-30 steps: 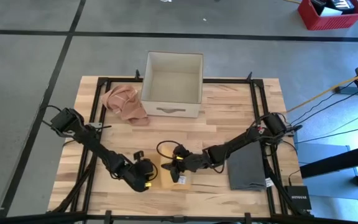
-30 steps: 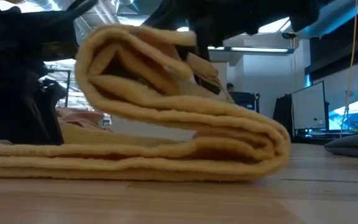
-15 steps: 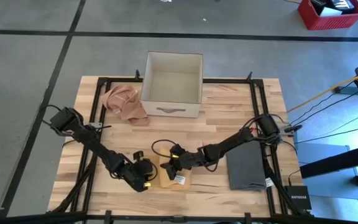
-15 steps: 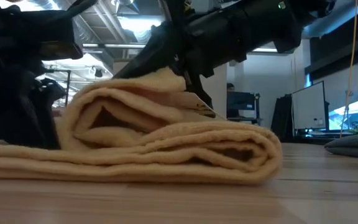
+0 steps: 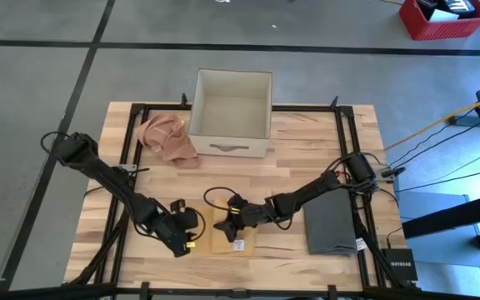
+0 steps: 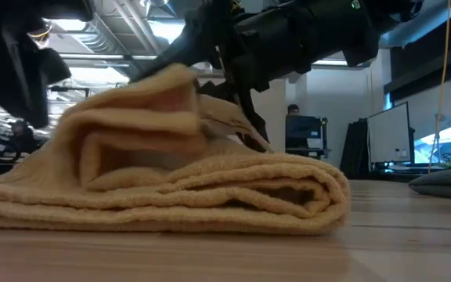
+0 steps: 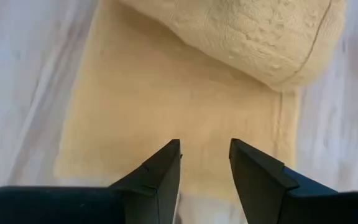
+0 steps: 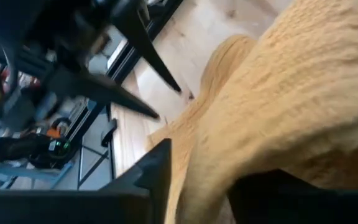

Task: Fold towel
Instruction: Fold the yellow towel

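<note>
Left tool (image 7: 204, 163) open above towel (image 7: 185, 118).

3 towels (image 5: 233, 237), 1 box (image 5: 231, 112), 2 grippers (image 5: 192, 237)

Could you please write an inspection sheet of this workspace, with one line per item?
Surface: wooden table with a black frame.
Job's things: yellow towel near the front edge, partly folded, upper layers bunched.
Clutter: open box at the back; pink cloth beside it; grey cloth on the right.
Pincers: left pincer open, just above the towel's flat layer, holding nothing; right pincer at the towel's bunched fold, grip unclear.
Cables: yellow and black cables strung above the floor to the right.
Surroundings: red crate on the floor; monitors behind the table.
</note>
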Motion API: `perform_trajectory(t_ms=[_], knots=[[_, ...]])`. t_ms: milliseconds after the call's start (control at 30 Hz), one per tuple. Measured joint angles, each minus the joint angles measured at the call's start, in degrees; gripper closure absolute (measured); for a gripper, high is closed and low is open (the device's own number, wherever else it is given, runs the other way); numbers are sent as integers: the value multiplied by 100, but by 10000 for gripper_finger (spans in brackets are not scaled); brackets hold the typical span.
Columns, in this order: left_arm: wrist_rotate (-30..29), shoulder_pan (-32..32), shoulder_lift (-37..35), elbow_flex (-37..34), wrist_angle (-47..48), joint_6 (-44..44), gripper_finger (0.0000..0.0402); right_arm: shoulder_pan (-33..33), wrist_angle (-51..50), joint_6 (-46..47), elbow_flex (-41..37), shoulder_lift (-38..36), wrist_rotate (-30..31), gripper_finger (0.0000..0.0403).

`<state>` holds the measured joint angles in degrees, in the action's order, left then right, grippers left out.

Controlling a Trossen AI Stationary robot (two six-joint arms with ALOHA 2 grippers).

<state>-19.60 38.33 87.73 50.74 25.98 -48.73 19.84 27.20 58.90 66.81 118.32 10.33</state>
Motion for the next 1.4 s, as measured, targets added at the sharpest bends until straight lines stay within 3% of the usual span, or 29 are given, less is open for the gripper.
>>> perform_trajectory(t_ms=[167, 267, 400, 567, 800, 1000, 1133, 1233, 1400], knots=[[681, -37, -794, 54, 756, -467, 270, 0, 70, 87, 0, 0, -120, 230], [761, -26, -1365, 139, 1203, -612, 270, 0, 210, 145, 0, 0, -141, 217], [28, 0, -1987, 151, 1165, -395, 270, -7, 333, 116, 83, -4, -141, 215], [-1228, -2, -2128, 108, 767, -2, 270, -9, 130, -107, 171, -17, -91, 215], [-1535, -35, -1515, -194, -337, 438, 270, -7, 163, -758, 168, -19, -355, 215], [-1516, -101, -586, -280, -1192, 852, 270, 116, -634, -1979, 170, -439, -732, 215], [-1510, -289, 164, -280, -1345, 1065, 270, 503, -1299, -3120, 134, -455, 178, 215], [-1161, -391, 558, -280, -885, 755, 270, 725, -1272, -3586, 10, -237, 759, 215], [-278, -279, 817, -269, -30, -399, 270, 762, -1451, -3425, -136, 121, 802, 215]])
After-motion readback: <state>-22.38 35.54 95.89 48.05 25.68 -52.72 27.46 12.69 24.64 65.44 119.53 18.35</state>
